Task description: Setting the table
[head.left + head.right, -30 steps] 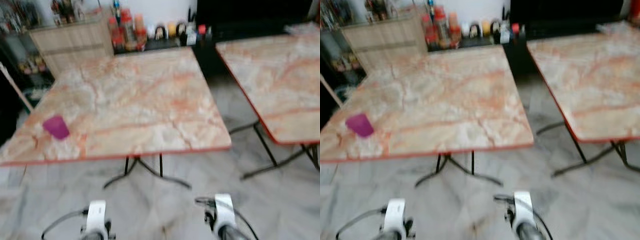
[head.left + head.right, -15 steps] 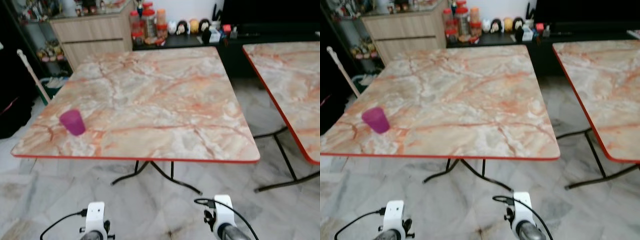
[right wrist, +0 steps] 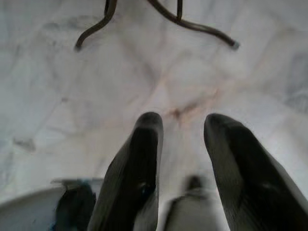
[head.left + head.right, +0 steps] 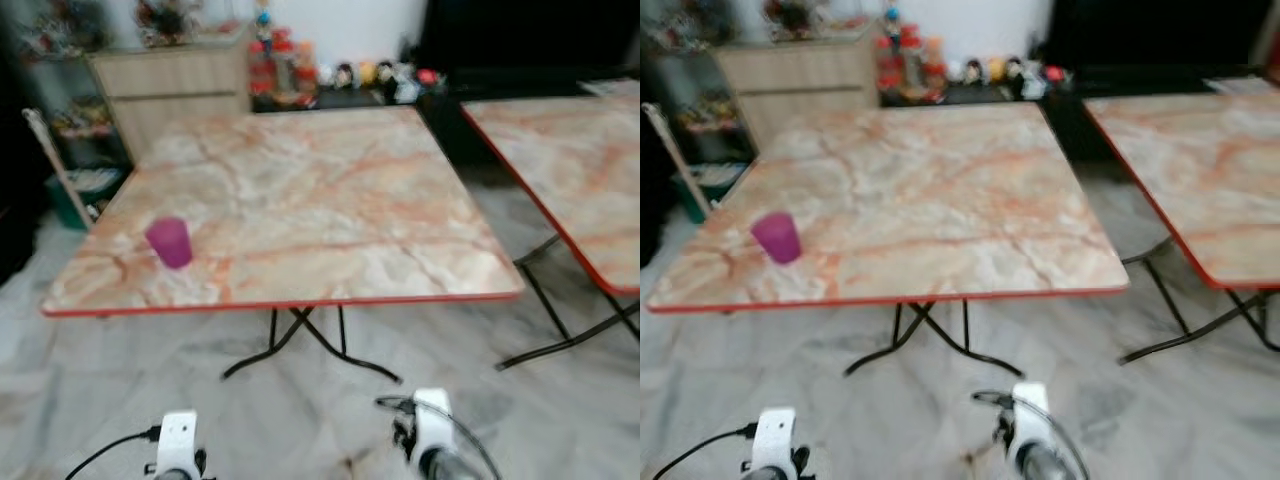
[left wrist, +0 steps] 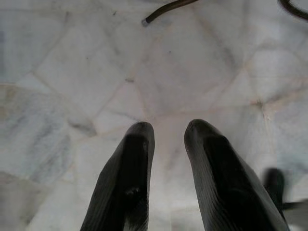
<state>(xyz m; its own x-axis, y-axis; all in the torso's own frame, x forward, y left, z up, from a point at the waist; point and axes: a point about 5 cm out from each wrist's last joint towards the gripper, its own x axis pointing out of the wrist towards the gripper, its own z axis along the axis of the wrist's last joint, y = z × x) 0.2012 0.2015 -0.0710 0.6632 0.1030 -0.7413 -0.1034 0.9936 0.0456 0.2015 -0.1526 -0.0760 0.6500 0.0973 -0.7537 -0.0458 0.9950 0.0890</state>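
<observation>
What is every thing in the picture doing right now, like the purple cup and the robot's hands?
Purple cup: upright near the table's front left corner, nothing touching it.
Near table: unfolded, standing on its black legs, marble-look top.
Second table: standing to the right, apart from the first.
Left gripper: fingers apart, holding nothing, hanging over the floor.
Right gripper: fingers apart, holding nothing, hanging over the floor.

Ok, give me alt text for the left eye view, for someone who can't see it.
A purple cup stands near the front left corner of a marble-patterned folding table on a pale tiled floor. A second matching table sits to its right, with a wooden cabinet and jars behind.
</observation>
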